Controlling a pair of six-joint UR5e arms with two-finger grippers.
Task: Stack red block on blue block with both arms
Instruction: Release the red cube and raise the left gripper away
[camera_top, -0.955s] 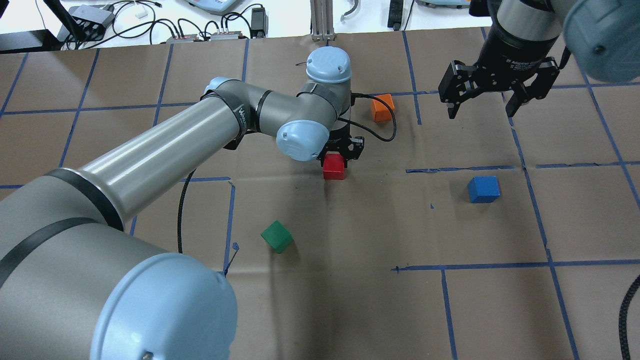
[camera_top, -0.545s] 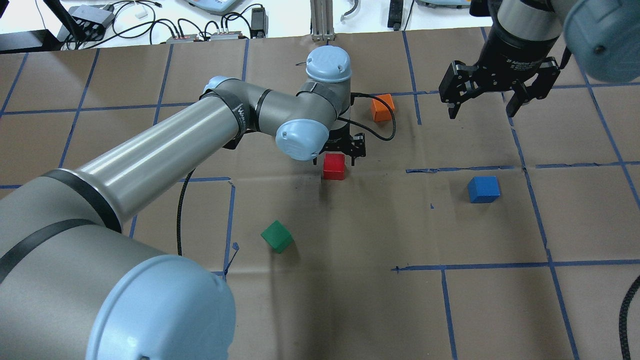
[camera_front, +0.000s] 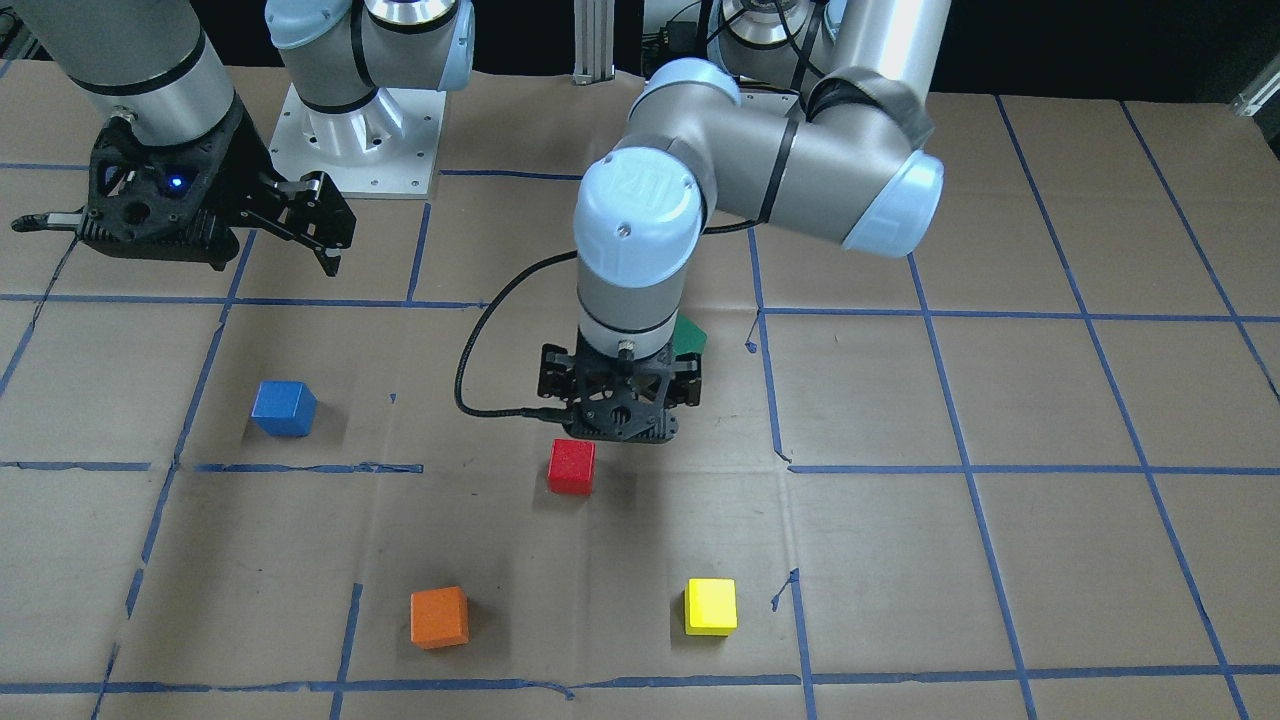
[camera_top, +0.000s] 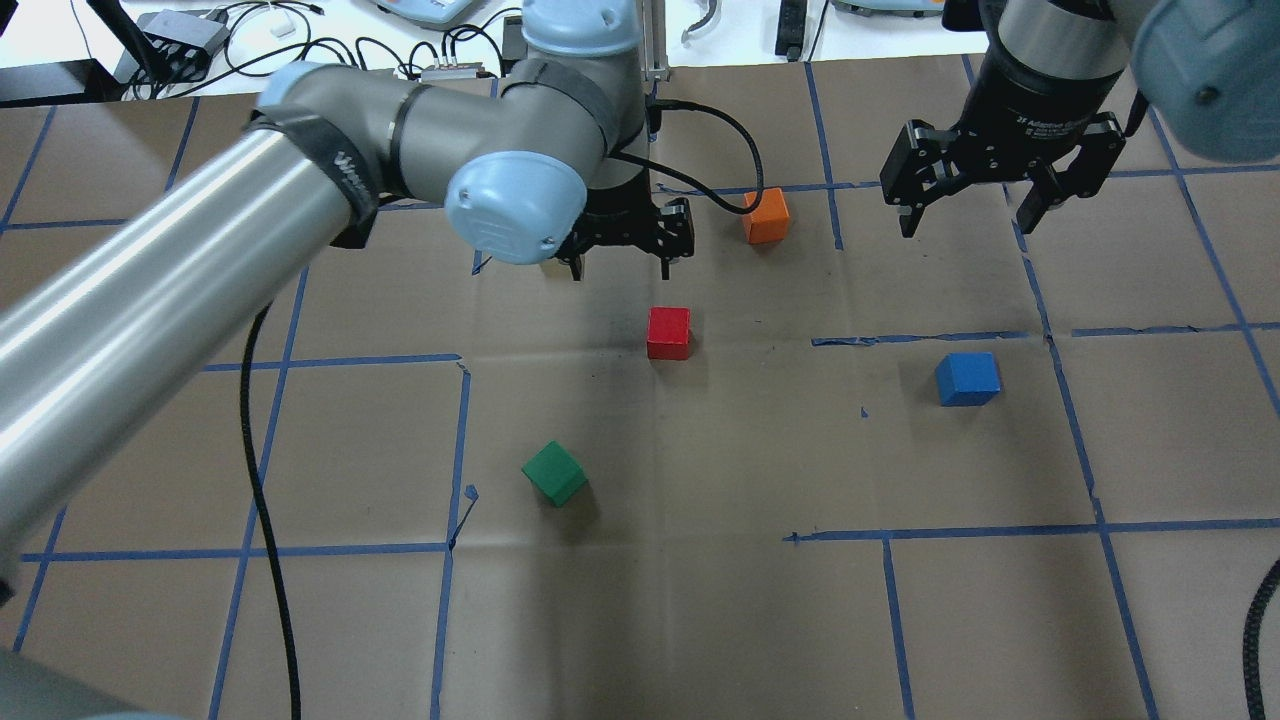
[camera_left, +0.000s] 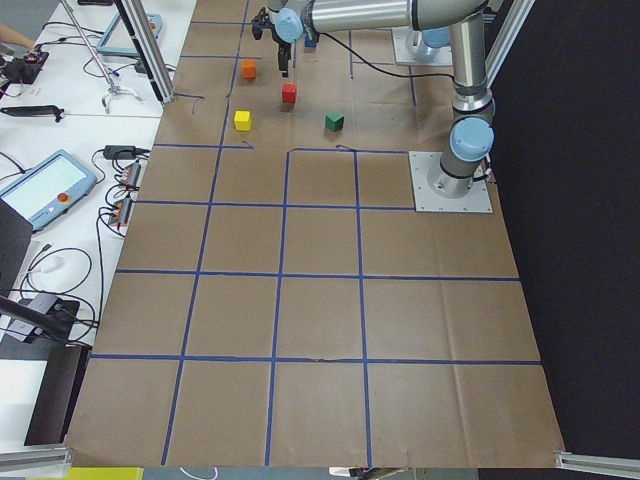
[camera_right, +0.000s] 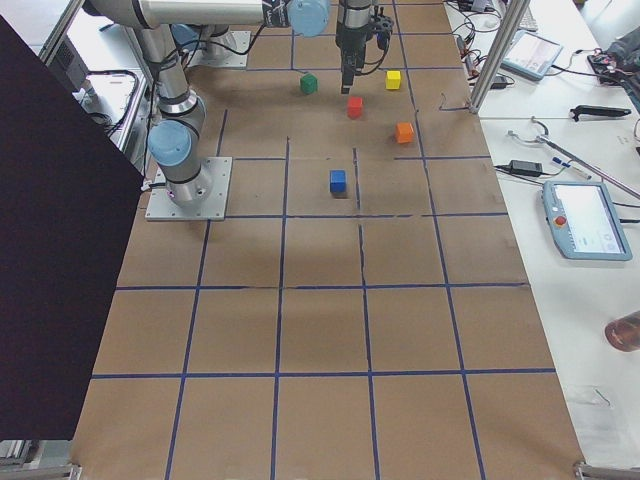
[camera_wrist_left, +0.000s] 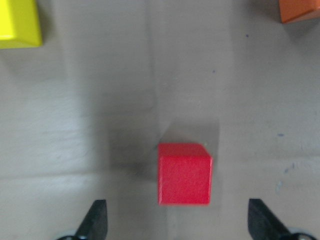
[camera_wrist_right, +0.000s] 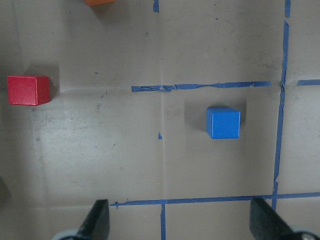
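Overhead, the counter (camera_top: 700, 620) carries one green cube (camera_top: 553, 473), one red block (camera_top: 668, 332), one orange cube (camera_top: 766, 215) and one blue block (camera_top: 967, 378), red and blue well apart. The left arm (camera_top: 200, 270) and right arm (camera_top: 1050, 50) each hold jaws open, empty. The front view adds one yellow cube (camera_front: 710, 606).

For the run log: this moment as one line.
left gripper open above small matte red cube, no contact | right gripper open, empty | small matte blue cube uncovered | stack not done
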